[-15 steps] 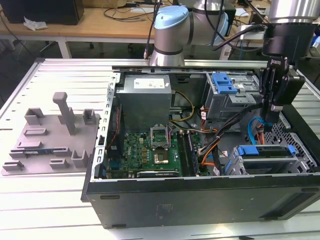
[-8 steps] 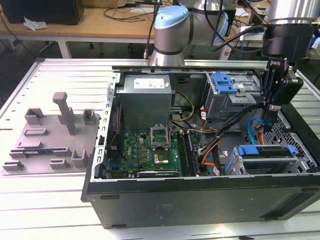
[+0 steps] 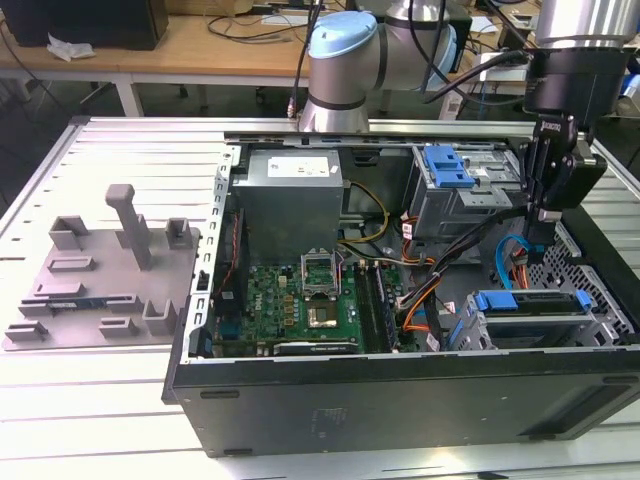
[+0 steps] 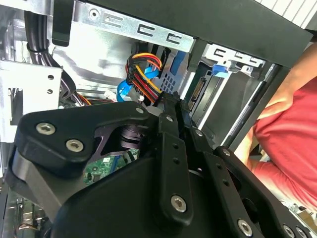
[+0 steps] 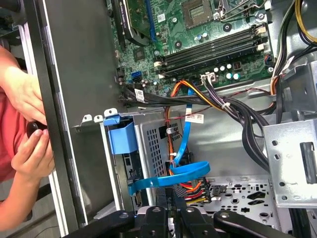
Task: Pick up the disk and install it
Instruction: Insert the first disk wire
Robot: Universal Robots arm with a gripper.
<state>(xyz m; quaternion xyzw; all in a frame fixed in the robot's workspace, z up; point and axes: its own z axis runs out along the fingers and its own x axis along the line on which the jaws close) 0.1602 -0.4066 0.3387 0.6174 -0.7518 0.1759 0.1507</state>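
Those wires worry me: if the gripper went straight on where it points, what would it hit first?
Most likely the looped blue flat cable and coloured wire bundle right ahead of the gripper in the first wrist view; the perforated case floor lies behind. Depth is unclear.

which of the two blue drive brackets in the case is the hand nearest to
The long blue rails on the cage at the exterior view's right, just below the hand. The other, a squarish blue latch, sits farther off on the upper bay.
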